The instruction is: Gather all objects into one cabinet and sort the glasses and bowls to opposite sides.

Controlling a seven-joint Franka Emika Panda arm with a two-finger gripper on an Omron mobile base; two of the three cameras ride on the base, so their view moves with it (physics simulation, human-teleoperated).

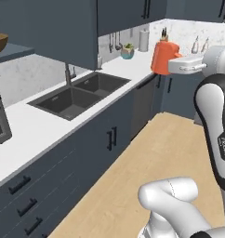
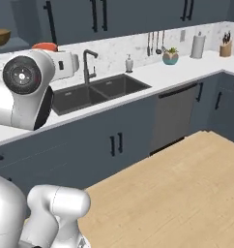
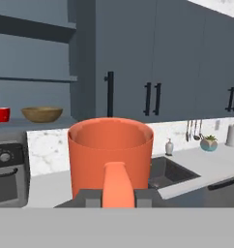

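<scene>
Orange cup (image 3: 110,155): matte, smooth, round, slightly tapered, w/ an orange tab or handle-like bit on the near side at 6 o'clock in hand view. It sits right at the jaws, dark finger tips either side of the tab at its base; jaws closed on the cup, held upright, rim up, interior looks empty. In left base view the cup (image 1: 163,56) hangs in the air at approx 1 o'clock, on the end of the white gripper (image 1: 175,65), above the far counter (image 1: 49,125) corner. In right base view just a sliver of its orange rim (image 2: 44,46) peeks over the white wrist at 10 o'clock.

Bowl (image 3: 41,114): wide, shallow, brown wood, darker rim, on the open cabinet shelf (image 3: 27,123) at 9 o'clock in hand view. Red mug (image 3: 0,115), glossy, just beside the bowl on its left, same shelf, apart from it. Bowl also at far upper left of both base views (image 1: 0,42) (image 2: 1,37).

Cabinet doors (image 3: 124,63): flat slate-blue, long black bar handles. Counter white, smooth; backsplash pale speckled stone. Sink (image 1: 79,95): dark, double basin, w/ dark faucet (image 2: 88,63). Floor (image 2: 177,193) light wood planks.
</scene>
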